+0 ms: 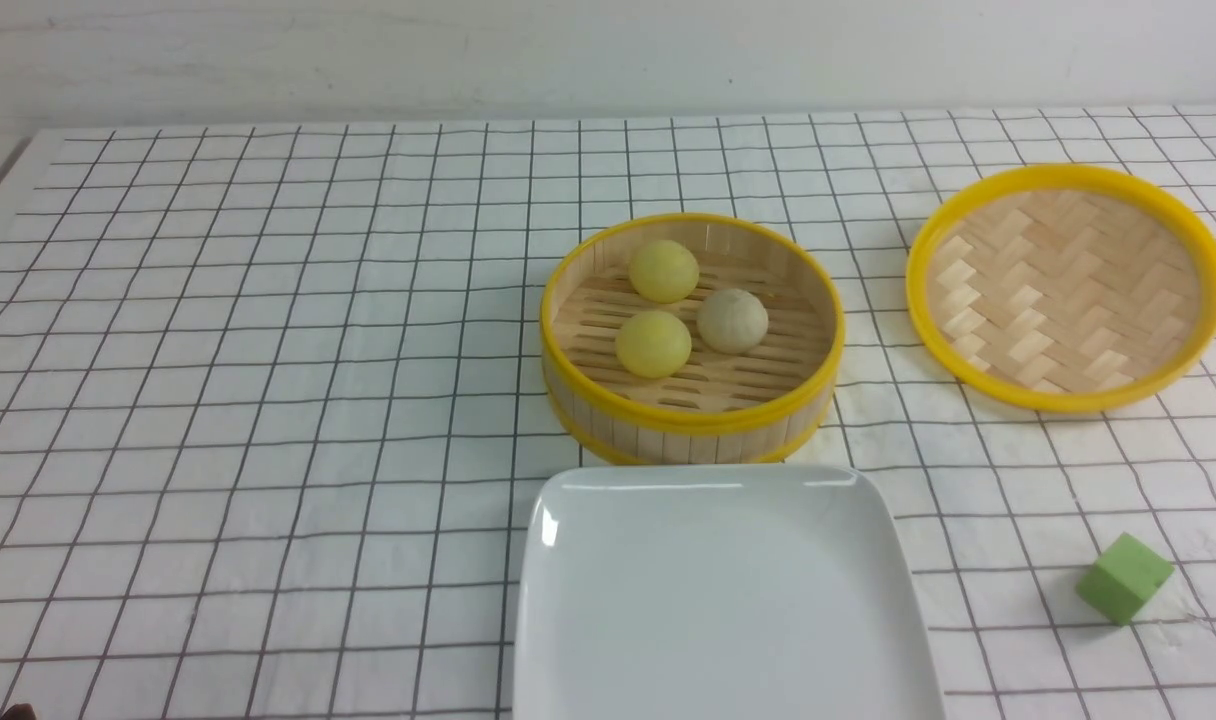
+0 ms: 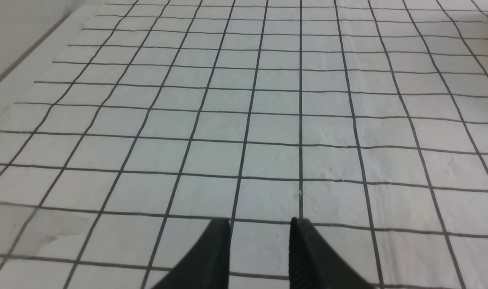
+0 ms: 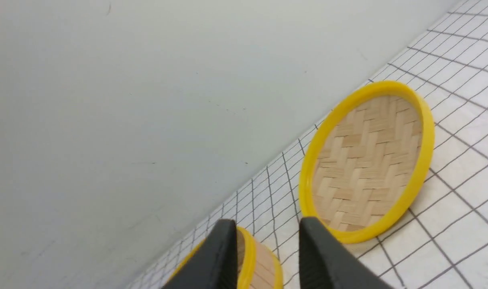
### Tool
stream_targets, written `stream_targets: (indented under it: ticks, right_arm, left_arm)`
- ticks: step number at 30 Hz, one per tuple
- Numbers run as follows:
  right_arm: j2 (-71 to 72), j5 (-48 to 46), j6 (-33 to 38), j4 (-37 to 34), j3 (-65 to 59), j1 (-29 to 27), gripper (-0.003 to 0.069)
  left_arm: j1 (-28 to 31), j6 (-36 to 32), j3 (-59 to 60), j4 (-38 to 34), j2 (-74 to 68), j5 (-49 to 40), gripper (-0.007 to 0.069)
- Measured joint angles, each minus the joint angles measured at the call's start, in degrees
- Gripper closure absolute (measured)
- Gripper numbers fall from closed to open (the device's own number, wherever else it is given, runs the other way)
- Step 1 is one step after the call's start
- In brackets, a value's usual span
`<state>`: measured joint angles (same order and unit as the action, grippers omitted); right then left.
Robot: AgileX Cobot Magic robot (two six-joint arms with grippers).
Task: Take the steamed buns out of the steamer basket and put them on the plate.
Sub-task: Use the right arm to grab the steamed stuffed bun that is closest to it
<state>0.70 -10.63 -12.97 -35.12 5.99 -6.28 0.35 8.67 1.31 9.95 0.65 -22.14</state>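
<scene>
The steamer basket [image 1: 668, 435] stands at the table's middle and holds all three steamed buns: a pale yellow bun [image 1: 664, 270] at the back, a pale yellow bun [image 1: 653, 343] at the front and a greyish beige bun [image 1: 732, 320] to the right. The white plate [image 1: 718, 600] lies bare just in front of the basket. Neither gripper shows in the front view. My left gripper [image 2: 260, 220] is open and empty over bare checked cloth. My right gripper [image 3: 268, 220] is open and empty, with the basket's rim [image 3: 250, 253] well beyond its fingers.
The shallow yellow-rimmed woven lid [image 1: 1066, 288] lies upside down at the right of the basket and also shows in the right wrist view [image 3: 368, 160]. A green cube [image 1: 1123, 578] sits at the front right. A white wall runs behind the table.
</scene>
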Motion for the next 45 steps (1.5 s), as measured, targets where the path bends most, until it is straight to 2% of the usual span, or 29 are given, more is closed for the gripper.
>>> stream_targets:
  ticks: [12,17,21,22,23,25,27,31,34,42,45]
  right_arm:
    - [0.00,-4.33,-0.06,-5.08,0.00,0.00,0.0419]
    - [0.00,-11.16,1.01,-9.32,0.63,0.00,0.0419]
    - [0.00,-15.53,8.13,-12.71,2.66,0.00,0.0419]
    - [0.00,-17.28,15.09,-15.17,4.52,0.00,0.0419]
    - [0.00,-17.28,15.09,-15.49,4.52,0.00,0.0419]
    - [0.00,-18.86,26.31,-19.08,7.73,0.00,0.0419]
    - [-0.09,-19.98,33.74,-22.29,10.41,0.00,0.0419]
    - [-4.36,-22.63,38.38,-25.76,14.44,0.00,0.0419]
    - [-10.56,-25.92,41.20,-25.03,17.63,0.00,0.0419]
    - [-27.40,-32.68,44.88,-22.84,28.48,0.00,0.0419]
    - [-31.56,-33.25,48.91,-22.67,31.73,0.00,0.0419]
  left_arm:
    - [0.00,0.00,0.00,0.00,0.00,0.00,0.0384]
    - [0.00,1.51,0.27,-2.42,0.00,2.84,0.0384]
    - [0.00,5.09,0.38,-7.37,0.00,8.51,0.0384]
    - [0.00,7.32,0.38,-9.95,0.00,12.55,0.0384]
    - [0.00,7.94,0.38,-10.63,0.00,13.56,0.0384]
    - [0.00,11.93,0.38,-14.50,0.00,18.96,0.0384]
    - [0.00,15.44,0.38,-16.93,0.00,23.09,0.0384]
    - [0.00,19.55,0.38,-17.97,0.00,27.51,0.0384]
    - [0.00,21.54,0.38,-18.30,0.00,30.33,0.0384]
    - [0.00,22.47,0.38,-18.54,0.00,36.13,0.0384]
    - [0.00,22.62,0.38,-18.60,0.00,36.79,0.0384]
